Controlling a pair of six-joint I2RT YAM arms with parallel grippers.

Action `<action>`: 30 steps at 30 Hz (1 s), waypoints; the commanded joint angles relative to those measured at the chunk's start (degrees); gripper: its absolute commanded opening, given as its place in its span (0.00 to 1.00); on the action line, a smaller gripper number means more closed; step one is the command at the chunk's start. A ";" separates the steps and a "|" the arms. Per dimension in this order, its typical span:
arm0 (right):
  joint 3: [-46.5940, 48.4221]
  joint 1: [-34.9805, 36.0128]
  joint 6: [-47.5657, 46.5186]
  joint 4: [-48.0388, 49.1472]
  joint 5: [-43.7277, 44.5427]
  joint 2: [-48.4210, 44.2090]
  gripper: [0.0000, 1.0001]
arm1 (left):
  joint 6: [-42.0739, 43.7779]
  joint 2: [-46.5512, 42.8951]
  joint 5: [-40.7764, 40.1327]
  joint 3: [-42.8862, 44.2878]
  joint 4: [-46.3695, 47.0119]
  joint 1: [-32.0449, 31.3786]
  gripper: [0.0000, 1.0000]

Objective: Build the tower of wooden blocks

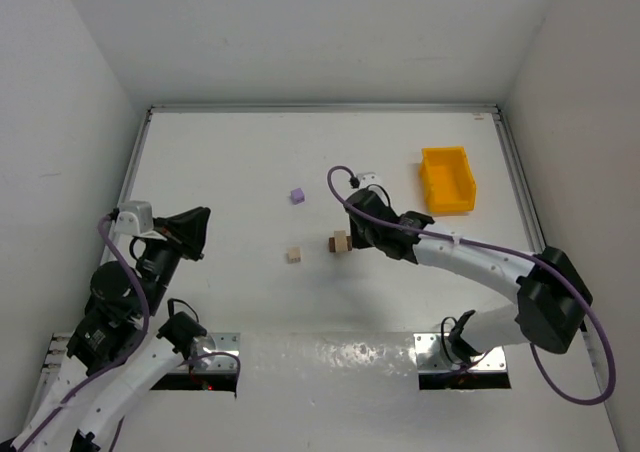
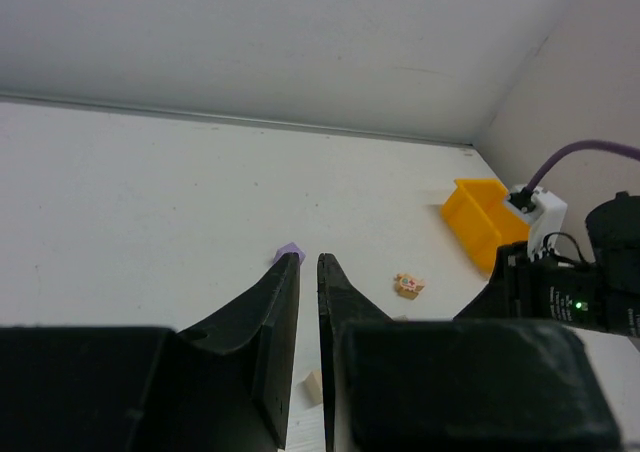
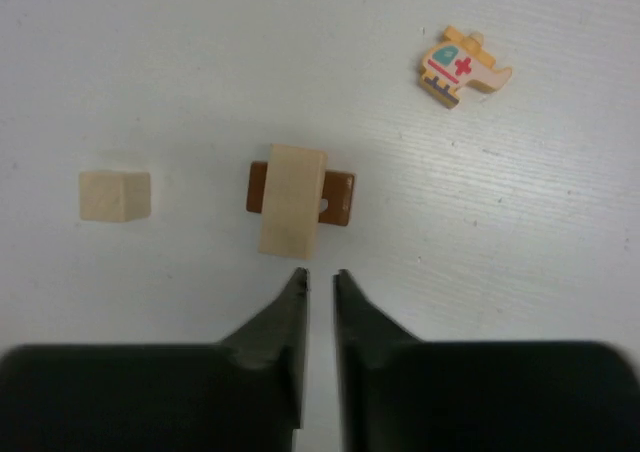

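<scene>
I see the light tan oblong wooden block (image 3: 292, 200) lying across the dark brown flat wooden block (image 3: 340, 197), on the bench (image 1: 230, 162) left of the yellow plastic bin (image 1: 447, 179). Small tan wooden cube (image 3: 115, 195) sits farther left of the bin. Right gripper (image 3: 318, 275) is between the bin and those blocks, jaws narrow, empty. Left gripper (image 2: 308, 259) is far left of the bin, jaws almost closed, empty.

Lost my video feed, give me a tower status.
Left gripper shut, empty, off aside. Right gripper slightly open, empty. Tan block across brown block; cube loose beside. Nothing blocking.
</scene>
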 commanded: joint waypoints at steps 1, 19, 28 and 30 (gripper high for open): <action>4.76 0.24 -9.66 1.84 -1.56 -0.80 0.08 | 0.49 2.12 -0.09 -0.06 1.05 -0.53 0.12; 43.40 -5.12 -22.51 3.26 -11.25 33.90 0.64 | 1.10 10.11 0.08 -0.59 2.63 6.58 0.13; 55.65 -7.05 -21.99 0.79 -9.30 49.38 0.63 | 1.28 12.58 1.66 -0.59 3.34 9.93 0.13; 59.08 -7.05 -21.99 -0.61 -10.09 52.44 0.61 | 1.19 12.76 1.93 -0.59 3.34 10.28 0.13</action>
